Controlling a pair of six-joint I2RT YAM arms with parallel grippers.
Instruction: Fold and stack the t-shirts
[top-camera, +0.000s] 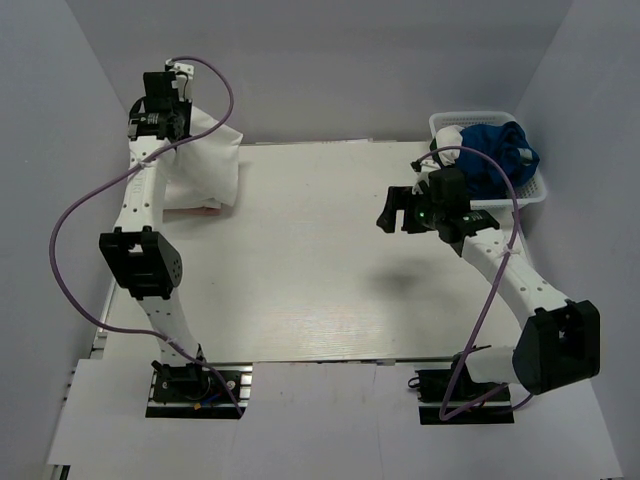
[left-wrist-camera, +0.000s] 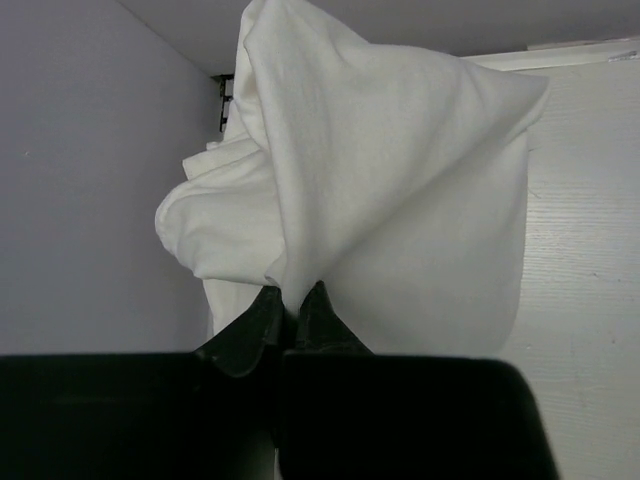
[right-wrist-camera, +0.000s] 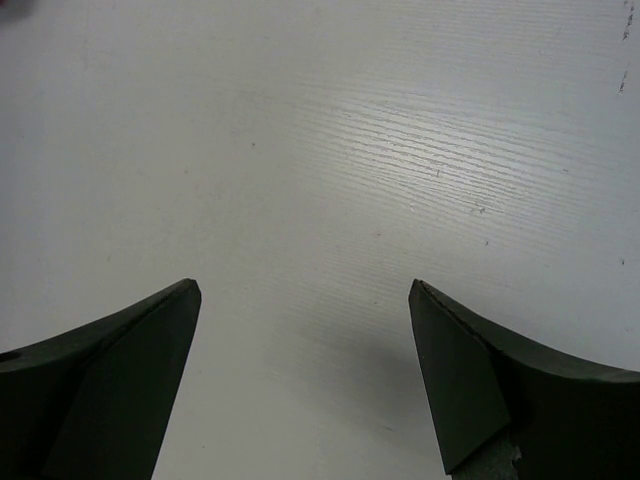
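Two end effectors fill our views. We see the left end effector (left-wrist-camera: 290, 303) clamped on a white t-shirt (left-wrist-camera: 400, 180), which hangs bunched directly ahead of its fingertips. We find the right end effector (right-wrist-camera: 305, 300) with fingers spread wide, the surface (right-wrist-camera: 350, 130) just beyond them and the basket (top-camera: 445, 122) behind its wrist.

walls (top-camera: 320, 60): plain pale grey, three sides | table (top-camera: 320, 260): white, faintly ribbed top | light: soft, even

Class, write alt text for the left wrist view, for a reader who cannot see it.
The left gripper, shut, pinches a bunched white t-shirt. The cloth hangs crumpled over a pale table, beside a grey wall.
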